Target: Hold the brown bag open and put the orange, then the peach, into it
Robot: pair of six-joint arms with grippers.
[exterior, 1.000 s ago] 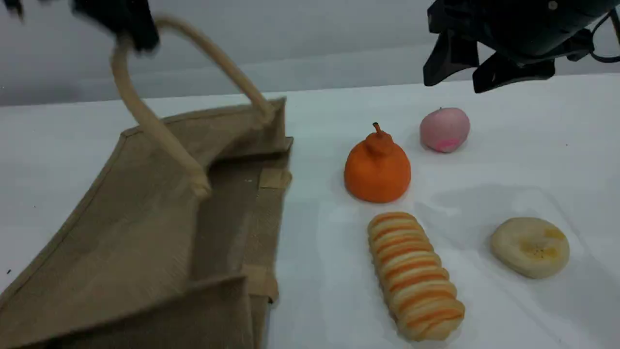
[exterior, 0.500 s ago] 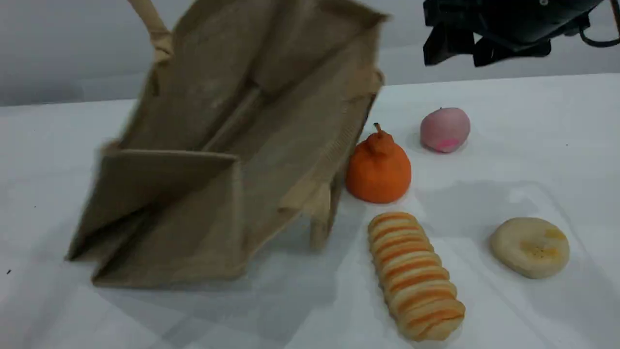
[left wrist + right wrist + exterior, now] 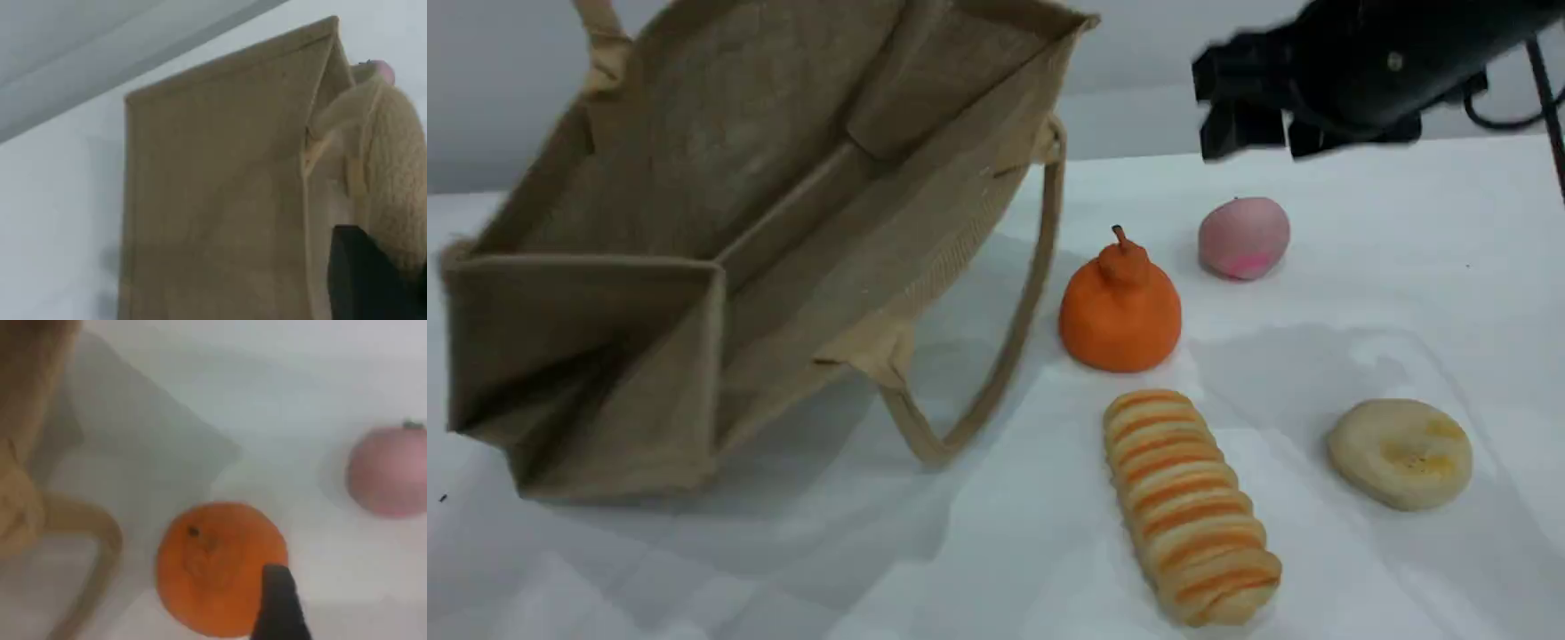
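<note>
the tan-brown woven jute bag (image 3: 783, 204), flat a second ago, now hangs gaping at the left from its beige rope handle (image 3: 393, 173) in the clamped left gripper (image 3: 363, 280), so the wide-open, empty right gripper (image 3: 1263, 133) can take the knobbed matte orange (image 3: 1120, 307) beside it, pink peach (image 3: 1243, 237) behind.

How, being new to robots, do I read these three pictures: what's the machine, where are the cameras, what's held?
It is a robot with two arms at a white table. The wide picture comes from a fixed camera looking across the table; the other two come from a camera on each arm's wrist. The left tool is shut on a rope handle of the brown bag, holding it up with its mouth open. The right tool is open and empty, hovering above the orange. Near the orange lie the peach, a striped loaf and a cream disc.
</note>
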